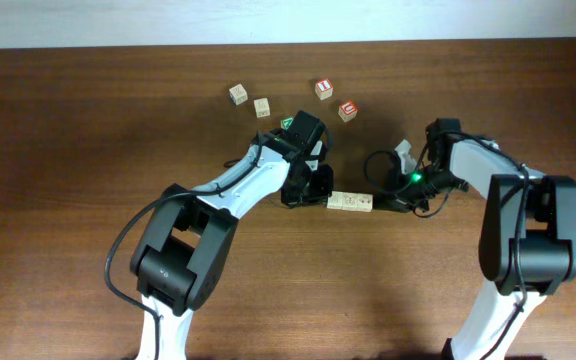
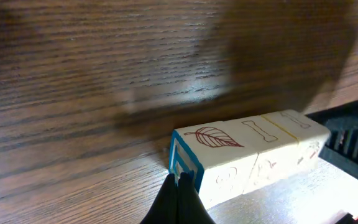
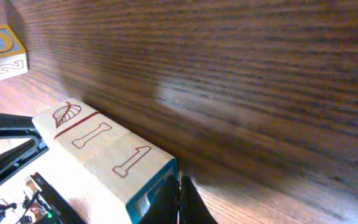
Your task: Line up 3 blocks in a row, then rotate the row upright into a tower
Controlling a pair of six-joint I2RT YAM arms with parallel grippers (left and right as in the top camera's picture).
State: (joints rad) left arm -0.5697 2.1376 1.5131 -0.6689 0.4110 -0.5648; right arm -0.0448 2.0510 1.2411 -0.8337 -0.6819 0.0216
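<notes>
- The three blocks (image 1: pixel 350 203) lie end to end in one short row on the table (image 1: pixel 88 120). The row is on the robot's side of the green-marked cube (image 1: pixel 288 122) and off to that cube's right.
- The left claw (image 2: pixel 180 191) sits between the green-marked cube and the row. Its fingers are together, holding nothing, with the tips right at the blue-edged end face.
- The right claw (image 3: pixel 179 190) is at the row's far end from the green-marked cube. It is likewise pinched together and empty, with its tips against the teal-edged end face.
- Handling: these look like small wooden cubes, so they are probably light, stiff and not fragile. The smooth printed faces on polished wood will likely slide easily.
- The row is three loose pieces, not one bar. A push on one end alone may buckle it at a joint.
- Best hold, as I judge it, is even pressure on both end faces, low and centred, turning the row as one.
- Otherwise, pinch one cube across two opposite side faces.
</notes>
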